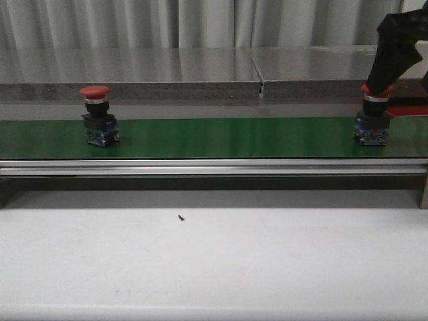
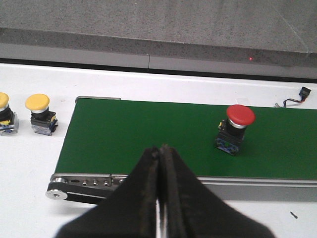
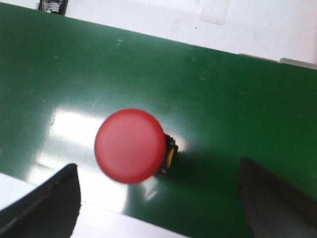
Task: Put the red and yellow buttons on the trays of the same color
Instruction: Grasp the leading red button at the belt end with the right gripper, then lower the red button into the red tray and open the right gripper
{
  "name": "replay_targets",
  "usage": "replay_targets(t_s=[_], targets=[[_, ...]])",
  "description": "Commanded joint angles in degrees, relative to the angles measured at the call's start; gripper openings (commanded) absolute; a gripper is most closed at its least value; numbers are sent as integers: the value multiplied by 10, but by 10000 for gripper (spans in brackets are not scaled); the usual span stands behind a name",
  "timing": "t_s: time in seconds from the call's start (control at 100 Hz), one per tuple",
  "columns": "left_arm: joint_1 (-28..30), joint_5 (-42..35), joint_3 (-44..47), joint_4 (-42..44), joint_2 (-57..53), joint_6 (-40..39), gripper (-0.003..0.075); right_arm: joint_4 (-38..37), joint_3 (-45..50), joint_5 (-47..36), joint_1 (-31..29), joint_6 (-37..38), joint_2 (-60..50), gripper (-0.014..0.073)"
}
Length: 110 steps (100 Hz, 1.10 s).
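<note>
The right gripper (image 3: 158,198) hangs with fingers spread wide directly above a red button (image 3: 130,146) standing upright on the green conveyor belt (image 3: 237,109), not touching it. The left gripper (image 2: 160,198) is pressed closed on nothing. Another red button (image 1: 99,119) stands on the belt; two yellow buttons (image 2: 39,113) sit beside its end.

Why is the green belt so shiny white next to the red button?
Right wrist view: overhead light glares white off the glossy green belt beside the slightly blurry red button. Front view: the belt looks an even, dull dark green.
</note>
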Motion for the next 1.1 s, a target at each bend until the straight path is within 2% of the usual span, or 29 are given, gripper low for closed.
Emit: replay_targets(t_s=[0.0,0.11,0.17,0.22,0.32,0.37,0.42,0.56,0.71,0.87,1.09], targets=[[-4,-37,-14,-16,-3,-1,-19,8,-39,-19,-1,-7,8,633],[-4,-37,-14,-16,-3,-1,-19,7,-65,-15,-1,-7,42,629],[-4,-37,-14,-16,-3,-1,-19,7,-76,-7,-1,-7,56,587],[-4,-37,-14,-16,-3,-1,-19,6,-84,-1,-1,-5,66,498],[-4,-37,-14,-16,-3,-1,-19,5,-88,9,-1,-2,70,223],[-4,-37,-14,-16,-3,-1,-19,5,-93,16,-1,-2,69,127],[-4,-37,-14,-16,-3,-1,-19,5,-105,22,-4,-2,68,83],[-4,-37,-14,-16,-3,-1,-19,5,-175,34,-26,-2,68,79],[-4,-37,-14,-16,-3,-1,-19,5,-282,60,-83,-2,88,79],[-4,-37,-14,-16,-3,-1,-19,5,-404,97,-141,-1,161,79],[-4,-37,-14,-16,-3,-1,-19,5,-545,120,-176,5,285,79]])
